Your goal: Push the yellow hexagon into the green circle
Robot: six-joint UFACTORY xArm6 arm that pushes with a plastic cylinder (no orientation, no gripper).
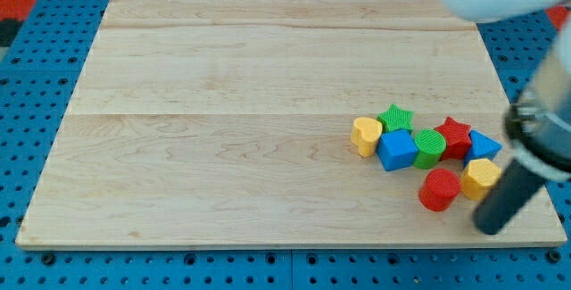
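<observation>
The wooden bench [268, 103] fills most of the view, and all the blocks sit bunched in its lower right part. Taking the green circle [429, 147] as the landmark and reading from the view's left:

Farthest to its left lies a yellow heart [365, 135], touching or almost touching the next blocks. Up and to the left of the circle sits a green star [395, 117], just above a blue cube [397, 149] whose right side presses against the circle. Directly below the circle, a little to the right and slightly apart from it, stands a red cylinder [439, 189]. Up and to the right of the circle, touching it, is a red star [453, 135]. Further right lies a blue block [483, 145], whose shape may be a triangle, though the blurred arm beside it makes that hard to settle.

The yellow hexagon [481, 178] lies down and to the right of the circle, well clear of it, with the red cylinder just to its left and the blue block just above it.

My tip [489, 228] rests on the bench below and slightly right of the hexagon, near it but seemingly not touching; the dark rod [508, 196] slants up to the right from there. The arm carries no fingers, so there is nothing apart or together to report.
</observation>
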